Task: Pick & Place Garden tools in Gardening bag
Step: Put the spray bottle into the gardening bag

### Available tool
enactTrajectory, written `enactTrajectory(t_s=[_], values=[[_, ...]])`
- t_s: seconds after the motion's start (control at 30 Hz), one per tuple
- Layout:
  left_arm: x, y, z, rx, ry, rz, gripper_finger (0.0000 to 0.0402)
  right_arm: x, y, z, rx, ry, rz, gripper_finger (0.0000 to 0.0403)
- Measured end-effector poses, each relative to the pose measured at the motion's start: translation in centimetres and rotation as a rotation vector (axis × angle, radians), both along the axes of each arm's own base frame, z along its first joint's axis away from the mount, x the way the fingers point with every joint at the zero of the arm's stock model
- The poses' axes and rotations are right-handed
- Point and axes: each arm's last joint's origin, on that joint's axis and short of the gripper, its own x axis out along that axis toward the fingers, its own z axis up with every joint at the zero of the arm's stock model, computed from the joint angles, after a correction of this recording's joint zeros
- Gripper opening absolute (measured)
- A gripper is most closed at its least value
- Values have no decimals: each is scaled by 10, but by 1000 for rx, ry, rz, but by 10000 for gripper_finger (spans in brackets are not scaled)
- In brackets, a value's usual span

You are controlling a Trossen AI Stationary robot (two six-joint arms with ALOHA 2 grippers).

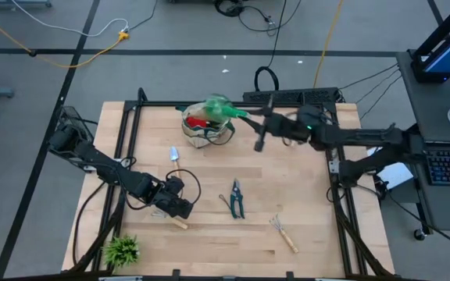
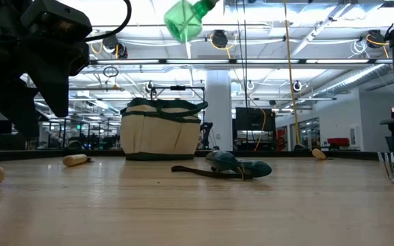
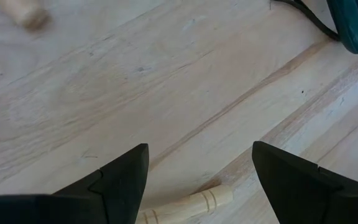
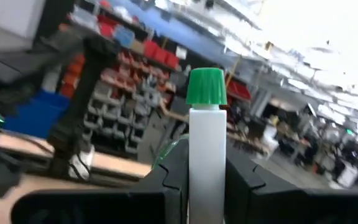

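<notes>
High view, bench seen from above. The right pincer (image 1: 250, 119), reaching in from 3 o'clock, is clenched on the green spray bottle (image 1: 219, 108), holding it in the air over the gardening bag (image 1: 206, 129). The bag stands near the bench's 12 o'clock edge, with red glove fabric (image 1: 198, 122) visible inside. In the right wrist view the bottle's white neck and green cap (image 4: 206, 87) rise between the two dark fingers (image 4: 160, 177); in the low view the bottle (image 2: 185, 19) hangs well above the bag (image 2: 161, 130).

The left pincer (image 1: 180, 208), toward 7 o'clock, is released, its fingers (image 3: 120, 180) spread just above the bench (image 1: 311, 211) over a wooden handle (image 3: 188, 204).

Remaining on the bench: a trowel (image 1: 174, 155) at 10 o'clock, pruning shears (image 1: 236, 197) near centre, and a hand rake (image 1: 283, 232) at 5 o'clock. A leafy plant (image 1: 122, 250) sits at 7 o'clock.
</notes>
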Motion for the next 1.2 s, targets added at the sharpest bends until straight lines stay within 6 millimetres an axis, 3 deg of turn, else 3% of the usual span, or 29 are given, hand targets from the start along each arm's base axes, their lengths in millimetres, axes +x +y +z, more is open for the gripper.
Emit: enactTrajectory(t_s=[0.23,0.53,0.97,1.2], values=[[0,0,0,4,-1,-8,294,32,-30,-7,36,111,-21,44],[0,0,0,4,0,-10,294,57,-62,-41,154,203,-16,44],[0,0,0,7,-1,-16,294,79,-71,-85,226,322,21,44],[0,0,0,7,0,-15,294,80,-72,-95,231,392,17,44]])
